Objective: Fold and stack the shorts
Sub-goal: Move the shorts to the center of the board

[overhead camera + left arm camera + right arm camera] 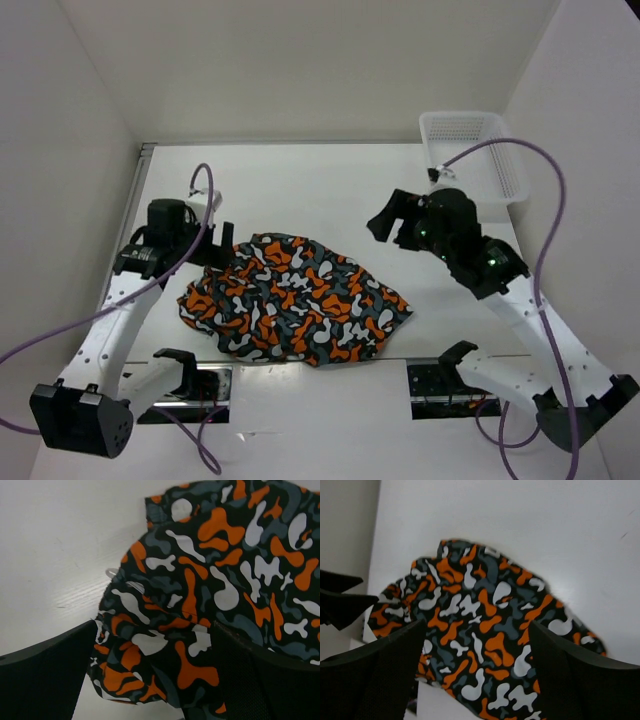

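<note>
At the near edge, the white surface (320,425) carried the 2 arm bases side by side, with 2 dark recesses just behind them. Purple cables (553,235) looped off both arms. Plain white walls (300,60) closed the space on the left, right and far sides.

The shorts (295,300) lay left of centre, towards the near half of the surface, spread in a rumpled, roughly oval heap. Their camouflage print mixed orange, dark grey, black and white blotches, and the left edge was bunched into folds, with a thin white cord showing there.

The left pincer (222,245) hovered well above the far-left edge of the shorts, its jaws spread wide with the bunched fabric lying below the 2 fingers (45,675). The right pincer (388,215) hung to the right of the shorts and apart from them, also spread wide and holding nothing.

In the far right corner stood a white mesh basket (470,150).
</note>
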Available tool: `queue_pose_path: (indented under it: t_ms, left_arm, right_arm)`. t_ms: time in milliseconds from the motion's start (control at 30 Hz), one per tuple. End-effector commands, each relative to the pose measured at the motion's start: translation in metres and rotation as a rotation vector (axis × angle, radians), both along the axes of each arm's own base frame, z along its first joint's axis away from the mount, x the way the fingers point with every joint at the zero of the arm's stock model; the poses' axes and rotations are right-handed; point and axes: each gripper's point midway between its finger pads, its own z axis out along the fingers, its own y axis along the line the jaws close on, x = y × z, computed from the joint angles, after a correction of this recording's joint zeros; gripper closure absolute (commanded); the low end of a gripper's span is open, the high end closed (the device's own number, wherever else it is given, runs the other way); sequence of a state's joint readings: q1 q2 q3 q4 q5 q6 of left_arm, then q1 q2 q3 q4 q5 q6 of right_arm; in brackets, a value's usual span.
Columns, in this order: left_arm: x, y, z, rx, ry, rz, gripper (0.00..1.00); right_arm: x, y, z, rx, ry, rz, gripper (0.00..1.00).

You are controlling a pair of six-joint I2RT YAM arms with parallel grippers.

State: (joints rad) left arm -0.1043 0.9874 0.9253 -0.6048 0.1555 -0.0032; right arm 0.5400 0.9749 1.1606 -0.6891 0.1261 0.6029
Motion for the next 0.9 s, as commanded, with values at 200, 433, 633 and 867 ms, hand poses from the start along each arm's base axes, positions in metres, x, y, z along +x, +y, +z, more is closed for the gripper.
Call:
queue_pose_path:
  t_ms: [200,433,633,867]
  left_arm:
    - [-0.025,-0.032,-0.07,-0.071,0.229,-0.136,0.0]
    - [-0.032,-0.05,-0.093,-0.145,0.236,-0.213,0.3]
    - [0.006,-0.053,-0.041,-0.153,0.094,-0.215,1.0]
    - [0.065,-0.063,0.05,-0.204,-0.094,-0.258,1.0]
  right_arm:
    - [0.016,0.059,-0.13,0.07,0.291,0.065,0.02]
    - [0.045,0.088,-0.195,-0.108,0.367,0.089,0.04]
    - [0.049,0.092,-0.239,-0.16,0.441,0.095,0.41]
    - [0.084,0.119,-0.214,-0.141,0.384,0.125,1.0]
